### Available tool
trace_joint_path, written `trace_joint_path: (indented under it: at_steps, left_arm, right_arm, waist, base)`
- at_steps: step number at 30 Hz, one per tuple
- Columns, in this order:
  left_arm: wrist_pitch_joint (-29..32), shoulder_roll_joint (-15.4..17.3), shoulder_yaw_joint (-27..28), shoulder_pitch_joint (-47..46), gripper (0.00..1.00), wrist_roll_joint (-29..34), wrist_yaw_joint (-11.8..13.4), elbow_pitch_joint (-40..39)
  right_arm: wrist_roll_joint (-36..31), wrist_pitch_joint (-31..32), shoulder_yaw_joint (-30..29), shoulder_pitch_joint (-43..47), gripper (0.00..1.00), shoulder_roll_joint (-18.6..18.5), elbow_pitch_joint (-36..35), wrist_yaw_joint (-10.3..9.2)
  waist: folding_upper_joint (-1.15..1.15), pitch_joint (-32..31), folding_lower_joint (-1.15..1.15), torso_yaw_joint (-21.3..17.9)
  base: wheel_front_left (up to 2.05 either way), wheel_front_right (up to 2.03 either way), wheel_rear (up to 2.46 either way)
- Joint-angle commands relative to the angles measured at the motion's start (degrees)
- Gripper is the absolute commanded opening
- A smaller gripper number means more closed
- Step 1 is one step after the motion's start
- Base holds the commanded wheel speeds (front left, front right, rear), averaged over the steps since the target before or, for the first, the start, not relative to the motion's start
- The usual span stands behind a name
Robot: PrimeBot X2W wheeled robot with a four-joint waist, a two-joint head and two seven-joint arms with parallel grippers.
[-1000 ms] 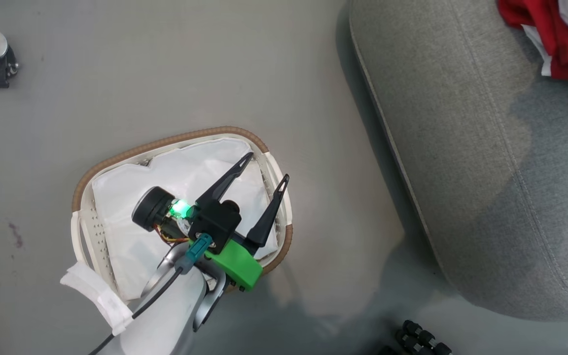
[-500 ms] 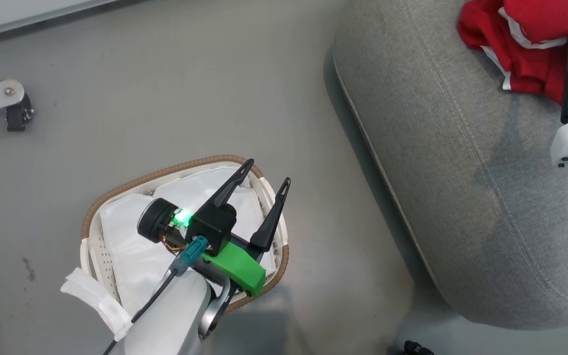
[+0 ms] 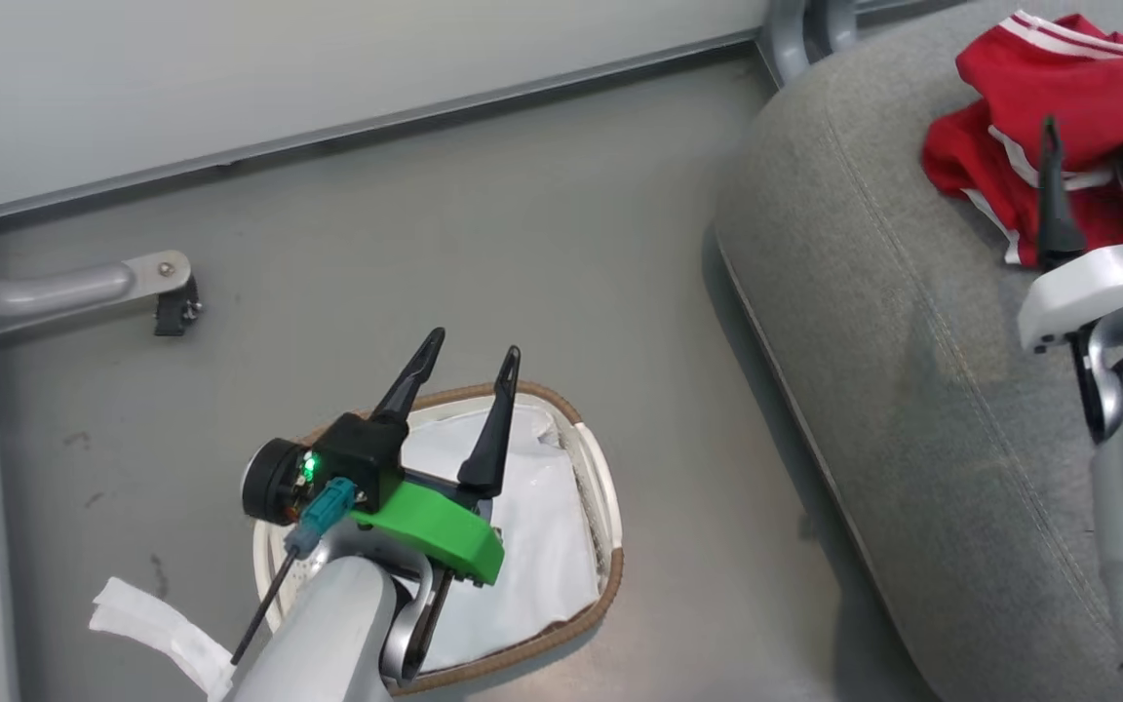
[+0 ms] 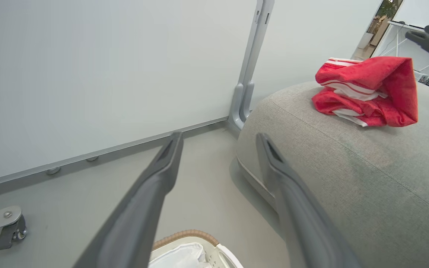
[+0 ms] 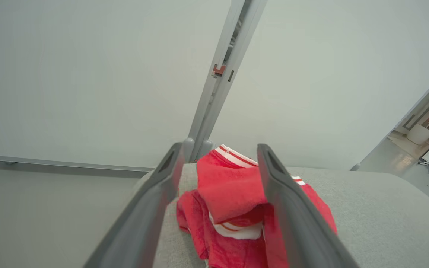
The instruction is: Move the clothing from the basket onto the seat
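**Red clothing heaped on the seat, both grippers spread**

Head view: the clothing (image 3: 1059,156), bright red with white stripes and trim, lies crumpled in a heap on the far part of the grey seat (image 3: 912,341). The right gripper (image 3: 1098,112) is over it, fingers spread, pinching nothing. The left gripper (image 3: 475,343), also spread and empty, hangs above the basket (image 3: 610,575) on the floor (image 3: 425,244); its white liner (image 3: 542,546) shows inside.

Left wrist view: the clothing (image 4: 367,93) sits folded over itself on the seat's (image 4: 348,167) rounded top.

Right wrist view: the clothing (image 5: 229,190) shows between the parted fingers of the right gripper (image 5: 220,147), a white-striped band along its top edge.
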Motion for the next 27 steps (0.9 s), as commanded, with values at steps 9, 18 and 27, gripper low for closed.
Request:
trace_joint_path:
  at_steps: [9, 18, 27]
  left_arm:
    - [-0.05, -0.22, 10.08, 6.24, 1.0, -0.52, 2.18, 0.6]
    - [-0.05, -0.44, 18.66, 12.94, 1.0, 0.34, 1.48, -0.64]
    - [-0.05, -0.86, 21.48, 18.08, 1.0, 1.01, -0.1, 0.06]
  right_arm:
    - [3.86, -0.28, 5.23, 6.3, 1.0, 6.12, -2.12, -0.08]
    - [11.2, -0.28, 8.49, 16.11, 1.0, 7.41, -4.0, -0.08]
    - [17.24, -0.28, 10.07, 26.83, 1.0, 7.42, -7.97, -0.08]
  waist:
    - [0.0, -8.37, 0.0, 9.59]
    - [0.0, -12.12, 0.0, 12.81]
    - [0.0, -15.24, 0.0, 13.8]
  base:
    - [0.0, 0.0, 0.0]
    - [0.0, 0.0, 0.0]
    - [0.0, 0.0, 0.0]
